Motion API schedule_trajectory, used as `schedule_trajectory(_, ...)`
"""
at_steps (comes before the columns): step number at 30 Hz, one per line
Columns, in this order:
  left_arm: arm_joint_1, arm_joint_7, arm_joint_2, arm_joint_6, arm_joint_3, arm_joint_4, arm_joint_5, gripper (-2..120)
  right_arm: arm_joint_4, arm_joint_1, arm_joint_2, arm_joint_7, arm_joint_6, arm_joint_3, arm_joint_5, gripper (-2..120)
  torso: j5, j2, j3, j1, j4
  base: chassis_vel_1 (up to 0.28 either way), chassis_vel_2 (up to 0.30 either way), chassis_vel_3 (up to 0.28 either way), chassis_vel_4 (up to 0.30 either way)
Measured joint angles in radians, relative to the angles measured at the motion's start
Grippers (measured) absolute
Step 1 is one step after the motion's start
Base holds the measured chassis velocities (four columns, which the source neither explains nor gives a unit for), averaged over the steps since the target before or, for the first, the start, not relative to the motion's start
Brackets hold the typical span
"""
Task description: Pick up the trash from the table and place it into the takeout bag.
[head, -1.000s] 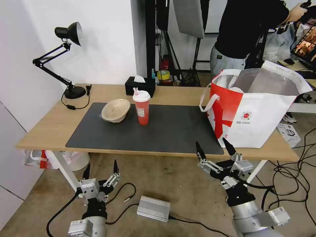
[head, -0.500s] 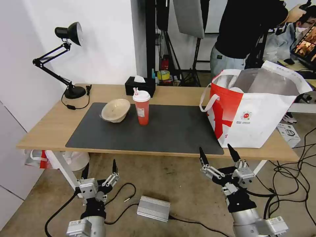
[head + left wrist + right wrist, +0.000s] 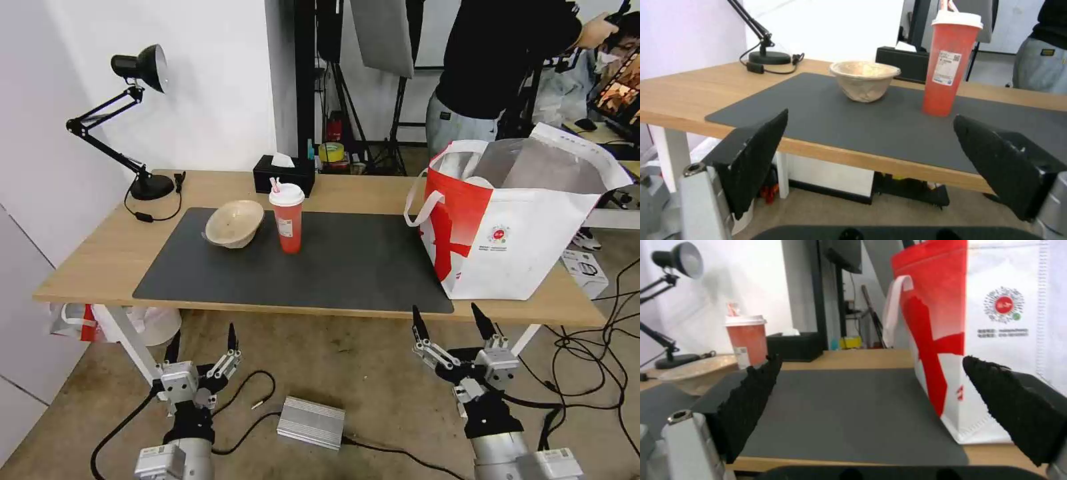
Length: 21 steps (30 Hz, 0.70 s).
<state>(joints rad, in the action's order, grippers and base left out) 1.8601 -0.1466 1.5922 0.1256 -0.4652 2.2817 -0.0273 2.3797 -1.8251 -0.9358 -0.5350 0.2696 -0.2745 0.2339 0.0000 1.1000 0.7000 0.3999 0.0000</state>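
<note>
Trash on the table (image 3: 100, 257) comes down to two pieces in the head view: a beige paper bowl (image 3: 233, 223) and a red drink cup (image 3: 287, 221), both on the far left part of the dark grey mat (image 3: 333, 267). The cup stands upright, its long axis vertical, white lid and straw at the top. The bowl sits just to the cup's left, flat on its base so that its open mouth faces up; from the left wrist view the same bowl (image 3: 864, 80) appears with its rim up, beside the cup (image 3: 950, 63), and whether the two touch cannot be told. A black tissue box (image 3: 283, 175) stands behind them near the table's far edge, and a black desk lamp (image 3: 137, 117) occupies the far left corner. The takeout bag (image 3: 513, 220) stands upright at the right end of the table, partly over the mat's right edge, its mouth open upward with the silver lining showing and a white strap handle on its left side. The left gripper (image 3: 202, 340) hangs low in front of the table's near edge, a little above the tabletop's height, fingers spread wide and pointing up, nothing between them. The right gripper (image 3: 452, 321) sits likewise in front of the near edge, before the bag's near corner, jaws wide apart and holding nothing.
</note>
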Motion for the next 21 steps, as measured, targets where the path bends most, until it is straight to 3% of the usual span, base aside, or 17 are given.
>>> schedule_trajectory(21,-0.007,-0.002,0.000,-0.001,-0.005,-0.018,-0.002,100,0.000,-0.019,-0.006,-0.032,-0.024,0.013,-0.007,100,0.0000,0.000,0.000,0.000,0.0000,0.000,0.000,0.000,0.000)
